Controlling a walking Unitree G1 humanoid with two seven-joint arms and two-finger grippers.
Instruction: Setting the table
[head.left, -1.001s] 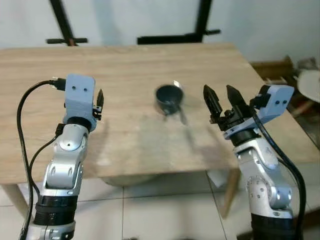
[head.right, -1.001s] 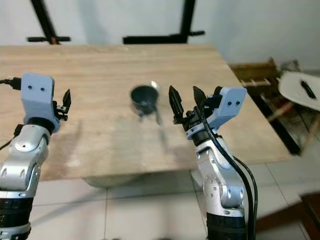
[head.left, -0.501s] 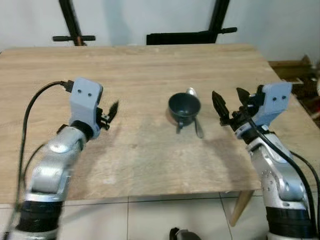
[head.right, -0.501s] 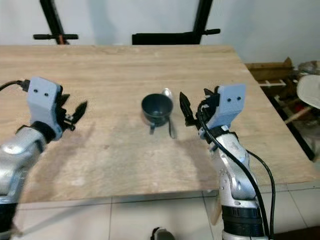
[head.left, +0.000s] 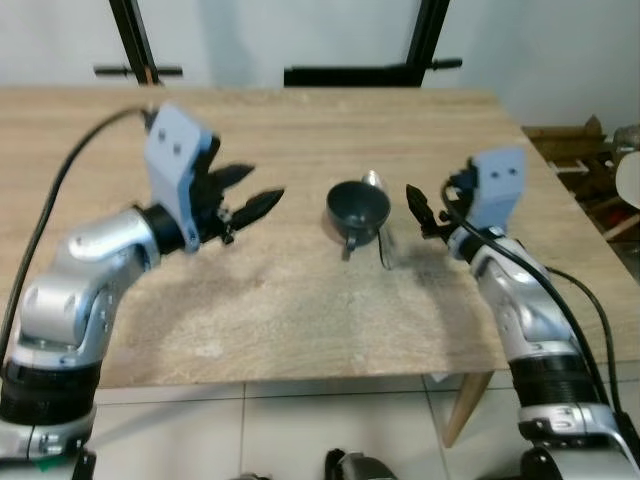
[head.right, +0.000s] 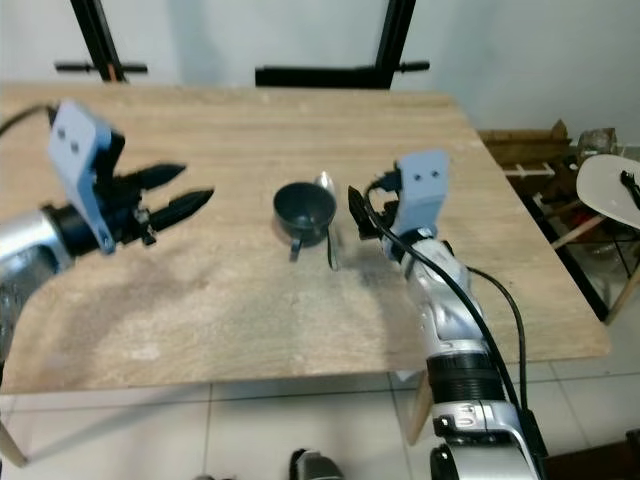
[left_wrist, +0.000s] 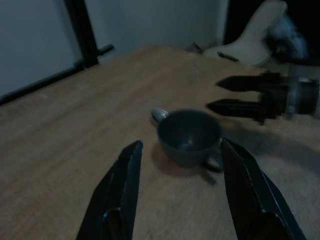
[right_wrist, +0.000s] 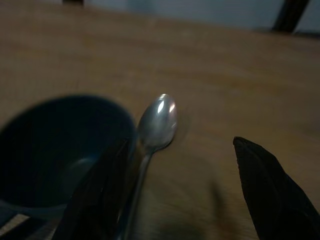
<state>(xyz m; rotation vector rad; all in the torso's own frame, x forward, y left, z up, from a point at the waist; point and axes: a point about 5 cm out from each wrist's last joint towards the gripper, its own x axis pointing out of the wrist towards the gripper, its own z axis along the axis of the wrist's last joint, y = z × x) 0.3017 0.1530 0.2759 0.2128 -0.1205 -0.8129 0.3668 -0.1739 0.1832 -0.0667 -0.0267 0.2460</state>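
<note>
The right tool (head.left: 418, 208), two long black fingers under a pale blue camera housing, hovers low over the light wooden surface (head.left: 300, 130) just to the right of a shiny metal spoon (head.left: 380, 215), its fingers spread apart and grasping nothing. The left tool (head.left: 255, 192) hangs above the surface well to the left of a dark blue-grey ceramic cup (head.left: 357, 207), likewise released, its two fingers splayed and aimed toward the cup. The cup stands upright near the middle of the surface with its small handle toward the near edge. The spoon lies just right of the cup, bowl at the far end and stem running toward the near edge. The right wrist view brings out the spoon's bowl (right_wrist: 158, 121) lying close against the cup's rim (right_wrist: 60, 145), framed between its own dark fingers (right_wrist: 270, 190). The left wrist view shows the cup's empty inside (left_wrist: 189, 136) and, beyond it, the other tool's two black fingers (left_wrist: 245, 95) pointing toward it.
</note>
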